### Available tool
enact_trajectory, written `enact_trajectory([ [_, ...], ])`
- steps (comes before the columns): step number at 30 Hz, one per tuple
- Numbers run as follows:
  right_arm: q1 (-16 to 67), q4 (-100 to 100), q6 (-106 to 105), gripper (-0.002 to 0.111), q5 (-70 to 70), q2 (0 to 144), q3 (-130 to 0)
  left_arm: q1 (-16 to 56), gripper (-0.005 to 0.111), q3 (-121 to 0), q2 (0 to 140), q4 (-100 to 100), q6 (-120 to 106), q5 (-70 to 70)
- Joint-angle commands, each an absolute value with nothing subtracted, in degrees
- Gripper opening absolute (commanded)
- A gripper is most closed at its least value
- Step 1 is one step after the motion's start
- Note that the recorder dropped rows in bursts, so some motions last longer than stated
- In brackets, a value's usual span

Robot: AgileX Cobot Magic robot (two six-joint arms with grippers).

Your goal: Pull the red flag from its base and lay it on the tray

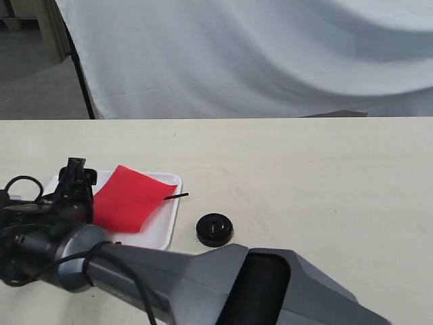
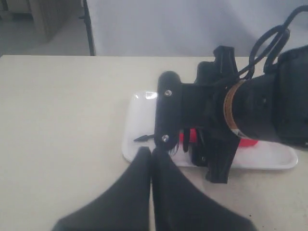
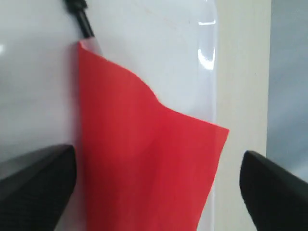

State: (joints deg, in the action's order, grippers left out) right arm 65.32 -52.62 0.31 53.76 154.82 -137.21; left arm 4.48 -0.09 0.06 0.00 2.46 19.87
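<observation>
My right pincer [image 3: 156,185] is released. Its two fingers stand wide apart, and the cloth of the red flag [image 1: 125,200] lies in the gap between them. In the exterior view my right arm comes in from about five o'clock and crosses the table [image 1: 311,176], and its wrist hangs over the nine o'clock side of the tray [image 1: 162,225].

The flag is off the base and lies on the tray. Its red cloth is spread over the tray's middle, and its stick points toward three o'clock, with the black tip poking out past the rim. The base [image 1: 214,229] sits on the table at about four o'clock from the tray, near its corner but apart from it.

My left pincer [image 2: 151,156] is clenched, its fingers pressed flat against each other. The tips look close to the tray's edge, near the flag's black tip. I cannot tell how high they hang.
</observation>
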Motion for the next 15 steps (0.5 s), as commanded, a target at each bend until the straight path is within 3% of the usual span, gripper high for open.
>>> enact_trajectory([
  [1,66.75,-52.37,0.0,0.078,59.7,154.77,-140.27,4.88,0.0,0.0,0.0,0.0,2.38,19.66],
  [4,66.34,-52.24,0.0,0.066,63.62,154.23,-142.57,4.88,0.0,0.0,0.0,0.0,2.38,19.66],
  [6,65.14,-50.67,0.0,0.047,64.59,152.66,-142.57,4.88,0.0,0.0,0.0,0.0,2.38,19.66],
  [7,64.32,-50.19,-0.94,0.02,66.04,151.65,-142.57,4.88,0.0,0.0,0.0,0.0,2.38,19.66],
  [8,63.83,-49.54,-1.34,0.001,66.73,151.11,-142.57,4.88,0.0,0.0,0.0,0.0,2.38,19.66],
  [15,55.63,-30.74,-2.36,-0.001,69.96,144.76,-142.57,4.88,0.0,0.0,0.0,0.0,2.38,19.66],
])
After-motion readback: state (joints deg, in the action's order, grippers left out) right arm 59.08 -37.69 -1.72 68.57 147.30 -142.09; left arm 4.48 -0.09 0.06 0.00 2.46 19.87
